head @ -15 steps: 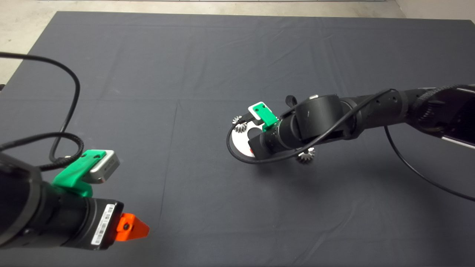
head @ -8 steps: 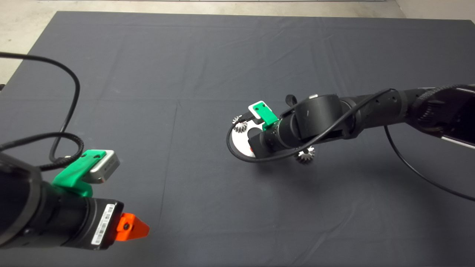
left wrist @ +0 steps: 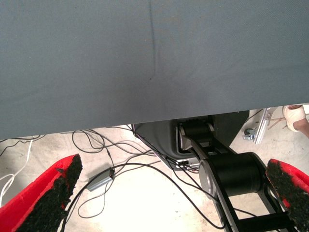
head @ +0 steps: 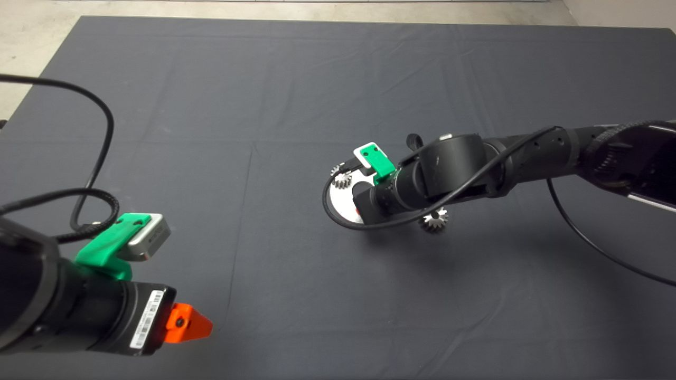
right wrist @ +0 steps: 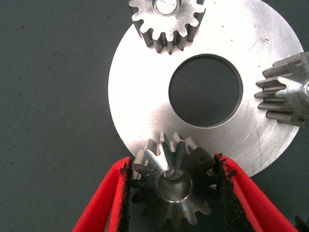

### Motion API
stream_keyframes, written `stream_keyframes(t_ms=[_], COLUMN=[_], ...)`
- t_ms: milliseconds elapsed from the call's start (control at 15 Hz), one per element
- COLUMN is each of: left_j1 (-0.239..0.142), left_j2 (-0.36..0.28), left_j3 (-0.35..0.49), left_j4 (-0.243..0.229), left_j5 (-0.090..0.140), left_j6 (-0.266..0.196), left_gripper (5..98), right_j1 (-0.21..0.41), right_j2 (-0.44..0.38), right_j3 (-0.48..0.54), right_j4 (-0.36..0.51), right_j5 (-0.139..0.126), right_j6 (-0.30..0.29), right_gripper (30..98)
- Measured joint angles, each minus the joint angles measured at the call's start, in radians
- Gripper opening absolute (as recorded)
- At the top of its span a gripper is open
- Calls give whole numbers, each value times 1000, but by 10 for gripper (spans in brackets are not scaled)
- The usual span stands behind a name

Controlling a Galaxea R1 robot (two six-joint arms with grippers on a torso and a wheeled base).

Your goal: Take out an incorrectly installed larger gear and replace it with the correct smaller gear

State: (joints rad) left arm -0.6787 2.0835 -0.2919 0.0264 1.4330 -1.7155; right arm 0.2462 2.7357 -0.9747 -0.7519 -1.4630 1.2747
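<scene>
A round silver plate [right wrist: 145, 101] with a big centre hole lies on the mat, also in the head view [head: 340, 203]. Two silver small gears [right wrist: 166, 19] [right wrist: 289, 89] sit on its rim. My right gripper [right wrist: 173, 164] is shut on the smaller gear [right wrist: 171, 186], silver, at the plate's near rim, one pad on each side. In the head view the wrist hides this gripper and gear. The larger gear [head: 435, 220], silver with flared teeth, lies on the mat beside the right arm. My left gripper [head: 187, 324] is parked at the lower left, open and empty.
A black cable [head: 338, 219] loops from the right wrist around the plate. The left wrist view shows the mat's edge, floor cables [left wrist: 111, 169] and the robot's base [left wrist: 231, 174] beyond it. The dark mat [head: 264, 105] stretches around the plate.
The right wrist has shifted very slightly over the plate. The left arm and the gears on the mat have not moved.
</scene>
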Motion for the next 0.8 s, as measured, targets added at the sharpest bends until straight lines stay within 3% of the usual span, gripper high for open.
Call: stream_keyframes(t_ms=[800], left_j1=[0], left_j2=[0], left_j3=[0], left_j4=[0], left_j5=[0], left_j6=[-1], left_gripper=[979], right_j1=[0], right_j2=[1], right_j3=[15], right_j4=[0], right_j5=[0], right_j6=[-2], right_gripper=[404])
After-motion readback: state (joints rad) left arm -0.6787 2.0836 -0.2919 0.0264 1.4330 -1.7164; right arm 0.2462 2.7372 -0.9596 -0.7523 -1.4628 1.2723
